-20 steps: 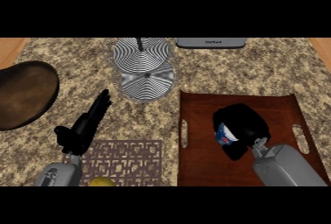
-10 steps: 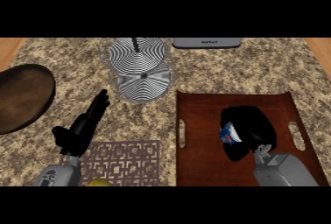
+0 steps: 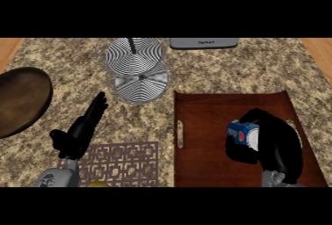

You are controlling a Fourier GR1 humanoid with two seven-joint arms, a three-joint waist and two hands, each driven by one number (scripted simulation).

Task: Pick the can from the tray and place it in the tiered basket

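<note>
A blue can (image 3: 241, 132) with a red and white label lies over the brown wooden tray (image 3: 211, 118) at the right. My right hand (image 3: 276, 143) curls round the can from the right, and its fingers hide only its back part. The tiered basket (image 3: 137, 65), two round wire levels with a black-and-white swirl look, stands at the back centre of the counter. My left hand (image 3: 81, 129) rests at the lower left, fingers straight and pointing up toward the basket, holding nothing.
A dark brown round plate (image 3: 19, 101) lies at the left edge. A brown lattice mat (image 3: 123, 162) lies beside the tray, with a yellow object (image 3: 99, 184) at the lower edge. A grey appliance (image 3: 202, 43) sits at the back.
The view has shifted slightly, so the tray and basket sit a little further to the left. My right hand stays wrapped round the can; the left hand has hardly moved.
</note>
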